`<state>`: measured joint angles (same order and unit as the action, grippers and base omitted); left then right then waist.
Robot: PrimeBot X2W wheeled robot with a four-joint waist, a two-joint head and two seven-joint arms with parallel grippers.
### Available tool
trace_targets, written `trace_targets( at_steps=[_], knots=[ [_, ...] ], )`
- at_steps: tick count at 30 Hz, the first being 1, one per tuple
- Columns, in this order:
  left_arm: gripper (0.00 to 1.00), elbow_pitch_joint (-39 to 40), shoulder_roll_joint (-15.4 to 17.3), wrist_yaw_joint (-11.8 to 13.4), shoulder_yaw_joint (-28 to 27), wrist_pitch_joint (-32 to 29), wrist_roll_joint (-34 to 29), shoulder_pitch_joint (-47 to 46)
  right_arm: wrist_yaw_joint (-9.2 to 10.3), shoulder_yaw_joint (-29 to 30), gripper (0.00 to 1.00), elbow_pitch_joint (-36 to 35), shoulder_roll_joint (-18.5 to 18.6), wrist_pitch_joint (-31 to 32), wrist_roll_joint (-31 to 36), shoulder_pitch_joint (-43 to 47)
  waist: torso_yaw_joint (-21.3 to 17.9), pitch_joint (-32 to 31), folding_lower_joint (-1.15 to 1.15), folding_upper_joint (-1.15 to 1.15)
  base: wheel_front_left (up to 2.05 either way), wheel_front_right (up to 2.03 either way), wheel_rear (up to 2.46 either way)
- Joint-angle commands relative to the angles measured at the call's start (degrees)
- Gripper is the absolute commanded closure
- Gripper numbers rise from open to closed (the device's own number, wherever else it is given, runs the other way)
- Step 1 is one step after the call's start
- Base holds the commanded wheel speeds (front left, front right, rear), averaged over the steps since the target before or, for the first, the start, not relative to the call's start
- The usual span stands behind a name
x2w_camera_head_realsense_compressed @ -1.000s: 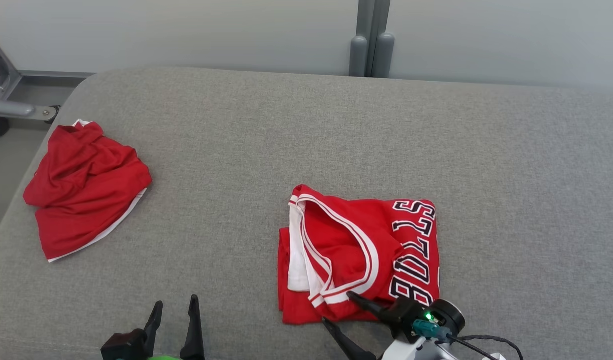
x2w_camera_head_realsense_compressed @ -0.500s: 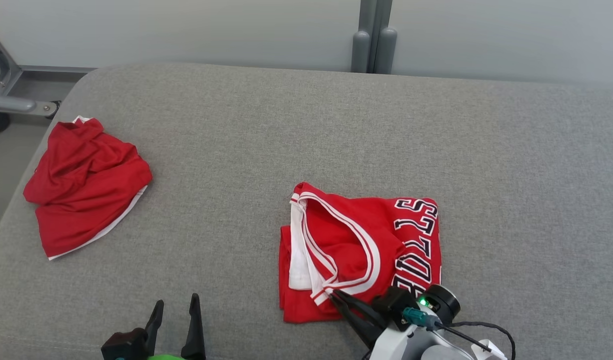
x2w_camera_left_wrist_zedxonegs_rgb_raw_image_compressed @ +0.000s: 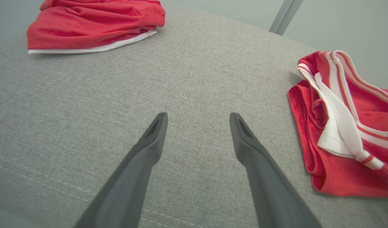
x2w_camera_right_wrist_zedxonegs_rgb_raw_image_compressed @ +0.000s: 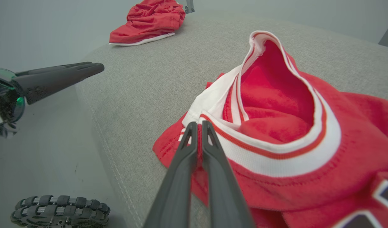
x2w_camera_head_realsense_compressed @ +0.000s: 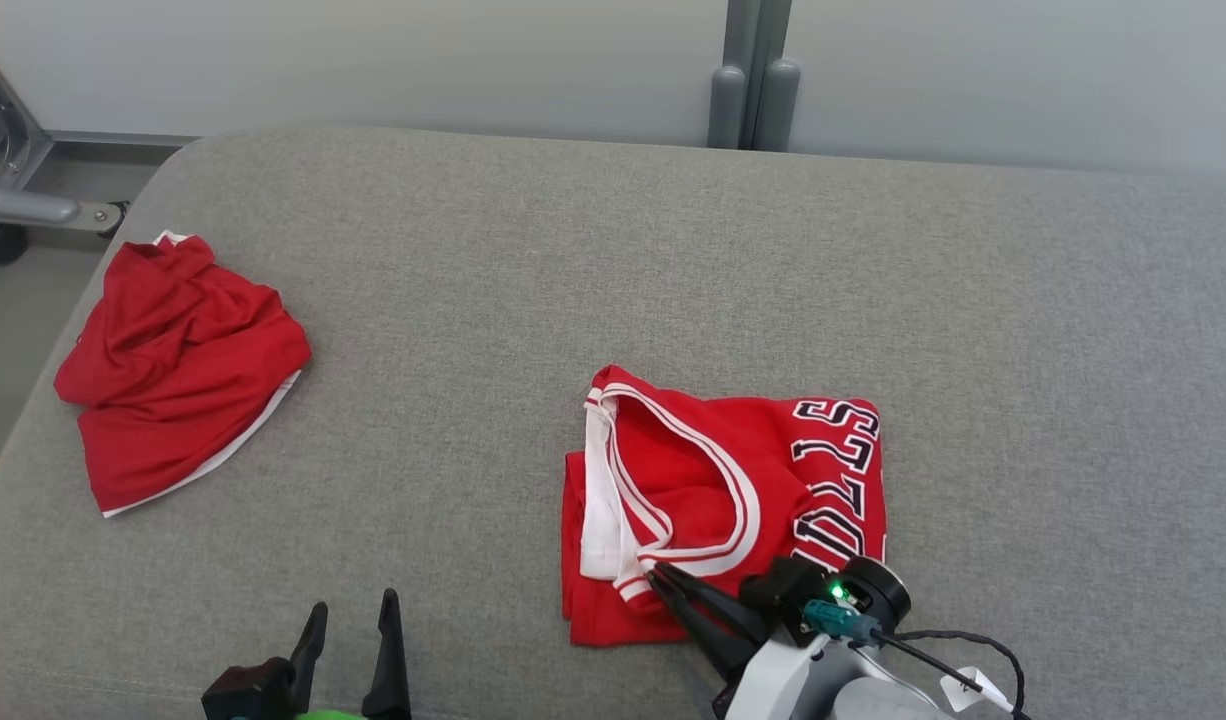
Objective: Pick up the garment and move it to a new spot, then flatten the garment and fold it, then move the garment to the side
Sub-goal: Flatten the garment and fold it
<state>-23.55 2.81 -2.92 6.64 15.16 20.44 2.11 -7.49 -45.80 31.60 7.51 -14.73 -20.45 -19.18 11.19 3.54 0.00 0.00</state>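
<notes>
- Right hand (x2w_camera_head_realsense_compressed: 661, 578) is pressed together, pinching the striped trim on the near edge of the jersey (x2w_camera_head_realsense_compressed: 733, 500). In the right wrist view the tips (x2w_camera_right_wrist_zedxonegs_rgb_raw_image_compressed: 197, 125) bite the white-and-red band with red cloth between them.
- Left hand (x2w_camera_head_realsense_compressed: 353, 605) is spread and holds nothing, over bare grey cushion (x2w_camera_head_realsense_compressed: 533, 300) near left.
- The jersey sits near the middle of the cushion, slightly right, and looks folded. I read this as a grab to straighten the neckline trim, not yet the move to the side.
- The pinch looks like top layer only. I'd pull it flat low and slowly, so the fold doesn't peel open.
- I'd keep it apart from the other red garment (x2w_camera_head_realsense_compressed: 173, 360) at far left.
- The folded shape is close to square, so the long axis is hard to call. The lettering runs near-to-far along the right edge and the trimmed opening gapes toward the left.
</notes>
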Motion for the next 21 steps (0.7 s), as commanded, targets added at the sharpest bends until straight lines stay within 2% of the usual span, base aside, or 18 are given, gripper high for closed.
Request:
trace_targets(
  at_steps=[1, 6, 12, 21],
  knots=[
    [0.0, 0.0, 0.2, -0.2, -0.1, 0.0, -0.1, -0.2, 0.02, 0.0, 1.0, -0.2, 0.0, -0.3, -0.2, -0.5, 0.0, -0.1, 0.0, 0.0, 0.0, 0.0, 0.0],
    [0.0, -0.2, 0.2, -0.3, -0.3, 0.0, -0.3, 0.2, 0.02, -1.6, 1.0, -1.7, -0.4, -0.4, -1.2, -0.5, 0.0, -0.4, 0.0, 0.0, 0.0, 0.0, 0.0],
    [0.0, -0.4, 0.2, -0.7, 0.0, 0.0, -0.8, 0.1, 0.02, -6.6, 1.0, -3.0, -1.3, -0.5, -3.1, -2.8, 0.4, -0.6, 0.0, 0.0, 0.0, 0.0, 0.0],
    [0.0, -0.8, 0.2, -0.7, 1.0, 0.0, -0.9, -0.6, 0.02, -13.8, 1.0, 3.3, -3.1, 0.3, -8.5, -6.3, 2.8, -0.2, 0.0, 0.0, 0.0, 0.0, 0.0]
  ],
)
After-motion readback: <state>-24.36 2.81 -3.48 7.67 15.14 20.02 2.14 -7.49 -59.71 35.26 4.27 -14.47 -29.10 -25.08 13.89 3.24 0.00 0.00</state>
